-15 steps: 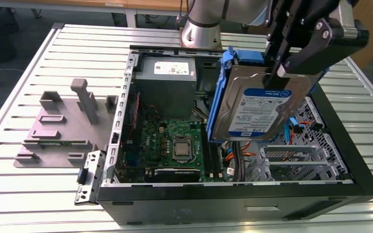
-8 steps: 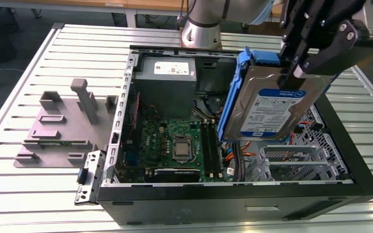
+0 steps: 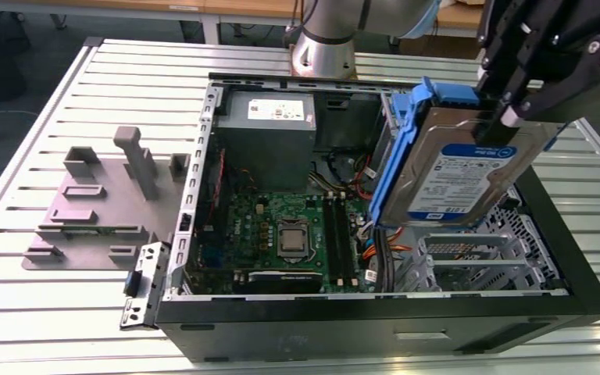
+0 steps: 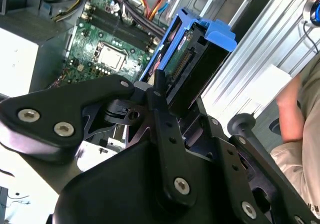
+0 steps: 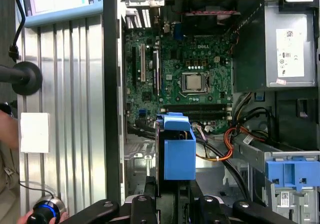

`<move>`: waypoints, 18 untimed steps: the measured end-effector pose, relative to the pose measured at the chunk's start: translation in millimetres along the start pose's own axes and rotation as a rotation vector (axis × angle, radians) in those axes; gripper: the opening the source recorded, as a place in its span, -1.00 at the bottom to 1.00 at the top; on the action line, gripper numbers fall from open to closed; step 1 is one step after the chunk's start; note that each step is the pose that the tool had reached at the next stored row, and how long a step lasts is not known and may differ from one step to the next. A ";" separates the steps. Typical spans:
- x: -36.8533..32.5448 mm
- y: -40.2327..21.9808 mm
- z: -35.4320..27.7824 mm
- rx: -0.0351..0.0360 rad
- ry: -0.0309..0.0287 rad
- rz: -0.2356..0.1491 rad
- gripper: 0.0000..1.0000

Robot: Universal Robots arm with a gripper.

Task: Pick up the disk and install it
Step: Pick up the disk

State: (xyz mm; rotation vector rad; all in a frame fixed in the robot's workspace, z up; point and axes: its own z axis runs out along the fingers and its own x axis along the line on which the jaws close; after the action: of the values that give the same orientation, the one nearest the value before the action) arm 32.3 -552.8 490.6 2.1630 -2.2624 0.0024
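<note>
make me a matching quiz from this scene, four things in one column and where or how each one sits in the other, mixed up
Things
1. the disk
2. motherboard
3. power supply box
4. grey fixture

States
A. on the table, outside the computer case
B. clamped in the gripper, tilted over the open case
C. green, lying flat inside the case
D. grey with a white sticker, in a corner of the case

Pairs: 1-B, 2-C, 3-D, 4-A
</note>
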 end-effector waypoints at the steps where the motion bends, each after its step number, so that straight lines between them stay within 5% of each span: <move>1: -0.1 -2.6 0.0 -0.0001 0.0000 0.000 -0.30; 18: -2.0 -45.3 0.1 -0.0028 0.0002 0.000 -0.30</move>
State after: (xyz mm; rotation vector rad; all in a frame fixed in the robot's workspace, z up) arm 77.7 -552.8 490.1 2.1614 -2.2611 -0.0006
